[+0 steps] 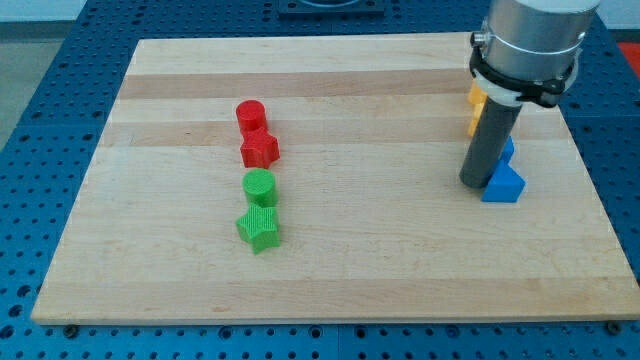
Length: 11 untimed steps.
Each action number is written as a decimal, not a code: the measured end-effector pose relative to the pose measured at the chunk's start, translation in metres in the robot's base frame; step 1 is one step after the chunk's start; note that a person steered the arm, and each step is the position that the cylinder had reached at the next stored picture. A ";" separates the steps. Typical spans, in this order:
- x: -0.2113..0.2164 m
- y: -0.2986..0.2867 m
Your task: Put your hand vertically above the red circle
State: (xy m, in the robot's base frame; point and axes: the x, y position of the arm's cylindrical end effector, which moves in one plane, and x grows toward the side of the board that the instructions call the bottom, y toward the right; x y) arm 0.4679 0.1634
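Observation:
The red circle [250, 115] is a short red cylinder on the wooden board [340, 250], left of centre. A red star-like block [260, 149] touches it just below. My tip [476, 182] is the lower end of the dark rod, far to the view's right of the red circle, touching the left side of a blue triangular block [503, 185]. The rod hangs from the grey arm head [527, 45] at the view's top right.
A green cylinder [260, 186] and a green star-like block [259, 229] sit below the red pair. A second blue block [508, 152] and yellow blocks [477, 108] are partly hidden behind the rod. The board rests on a blue perforated table [40, 120].

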 end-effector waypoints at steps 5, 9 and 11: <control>-0.076 -0.130; -0.232 -0.293; -0.177 -0.346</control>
